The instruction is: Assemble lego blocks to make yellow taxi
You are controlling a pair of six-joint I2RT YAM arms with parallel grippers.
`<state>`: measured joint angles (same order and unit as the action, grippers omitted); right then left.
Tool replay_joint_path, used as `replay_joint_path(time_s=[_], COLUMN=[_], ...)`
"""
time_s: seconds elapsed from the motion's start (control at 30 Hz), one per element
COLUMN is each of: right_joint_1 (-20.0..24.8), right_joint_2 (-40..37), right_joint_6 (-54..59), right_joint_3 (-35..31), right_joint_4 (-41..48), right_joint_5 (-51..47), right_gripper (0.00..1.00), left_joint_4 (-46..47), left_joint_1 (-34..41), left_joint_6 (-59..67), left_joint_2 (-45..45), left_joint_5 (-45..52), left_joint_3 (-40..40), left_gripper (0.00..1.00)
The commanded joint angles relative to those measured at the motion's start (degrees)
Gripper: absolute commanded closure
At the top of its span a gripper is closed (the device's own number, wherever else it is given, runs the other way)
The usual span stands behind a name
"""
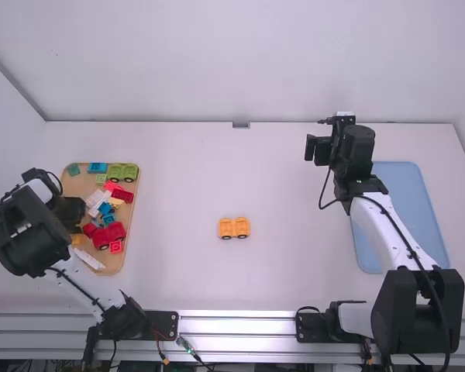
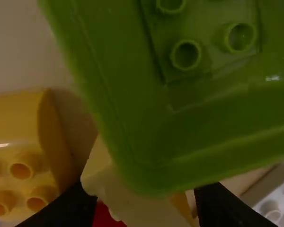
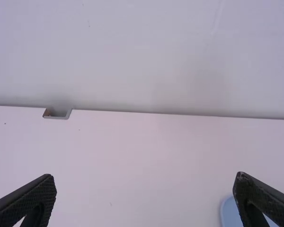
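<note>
In the high view my left gripper (image 1: 76,211) is low over the left side of the wooden tray (image 1: 112,267), among loose bricks. The left wrist view has my left gripper (image 2: 146,205) open, a pale yellow piece (image 2: 132,201) between its fingertips. A large green piece (image 2: 146,132) covers much of that piece, close to the camera. My right gripper (image 1: 318,149) is at the right, above the table's far part; in the right wrist view the right gripper (image 3: 144,187) stands open, nothing between its fingers. An orange-yellow wheeled piece sits on the table, near its middle.
The tray also carries a green wheeled base (image 1: 123,172), a red wheeled piece (image 1: 108,235), blue bricks (image 1: 98,167) and white bricks (image 1: 95,203). A blue tray (image 1: 407,209) lies beside and partly under the right arm. The wall rises behind the table.
</note>
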<state>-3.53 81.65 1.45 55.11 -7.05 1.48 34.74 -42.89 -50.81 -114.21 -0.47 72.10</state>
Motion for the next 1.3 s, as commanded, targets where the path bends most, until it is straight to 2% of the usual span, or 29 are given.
replay_joint_path(time_s=[0.0,0.17,0.4,0.53,0.63,1.07,1.27], right_joint_1=[-0.3,-0.3,-0.3,-0.3,-0.3,-0.3,-0.3], right_joint_2=[0.4,0.4,0.4,0.4,0.4,0.4,0.4], right_joint_6=[-0.2,-0.2,-0.2,-0.2,-0.2,-0.2,-0.2], right_joint_3=[2.3,2.3,2.3,2.3,2.3,2.3,2.3], right_joint_4=[0.0,0.2,0.4,0.4,0.5,0.7,0.9], right_joint_5=[0.2,0.2,0.2,0.2,0.1,0.2,0.2], right_gripper=[0.01,0.01,0.01,0.01,0.01,0.01,0.01], left_joint_4=[-0.3,-0.5,-0.3,-0.1,-0.1,0.3,-0.7], left_joint_1=[0.2,0.2,0.2,0.2,0.2,0.2,0.2], left_joint_6=[-2.3,-5.0,-4.9,-5.2,-5.3,-4.7,-2.9], left_joint_2=[-0.4,-0.4,-0.4,-0.4,-0.4,-0.4,-0.4], left_joint_5=[-1.9,-1.7,-1.2,-0.9,-0.6,-2.2,-1.3], left_joint_3=[-0.4,-0.4,-0.4,-0.4,-0.4,-0.4,-0.4], left_gripper=[0.45,0.53,0.52,0.59,0.68,0.79,0.80])
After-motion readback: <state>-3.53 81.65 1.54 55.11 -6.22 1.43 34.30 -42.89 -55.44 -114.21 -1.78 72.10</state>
